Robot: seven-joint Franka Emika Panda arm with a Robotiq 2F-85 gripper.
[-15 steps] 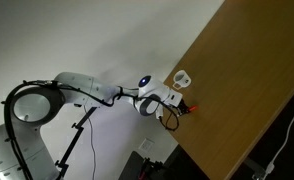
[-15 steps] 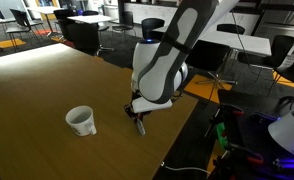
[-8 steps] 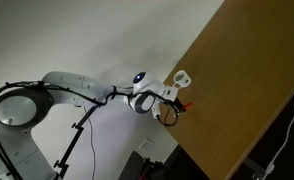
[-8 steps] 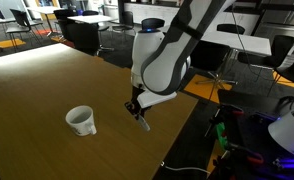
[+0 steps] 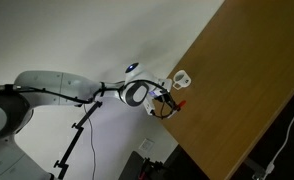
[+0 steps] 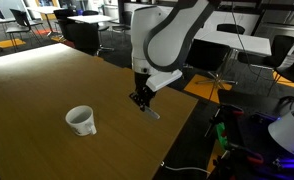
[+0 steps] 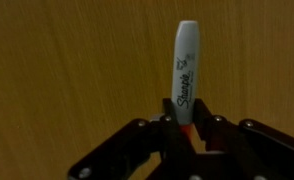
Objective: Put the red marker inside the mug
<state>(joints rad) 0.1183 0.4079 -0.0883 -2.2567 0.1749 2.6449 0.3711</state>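
gripper (image 7: 187, 124): you have it clamped on the red marker (image 7: 187, 65), near its red end.
red marker: held over the table (image 6: 47, 75), whitish end pointing outward.
mug (image 6: 81, 120): upright on the table, well apart from the marker.

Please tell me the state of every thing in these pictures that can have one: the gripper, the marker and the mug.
gripper: shut on the red marker.
red marker: clamped near its red part, whitish end sticking out past the fingers, not in the mug.
mug: upright on the table, opening up, apart from the gripper, no marker in it.
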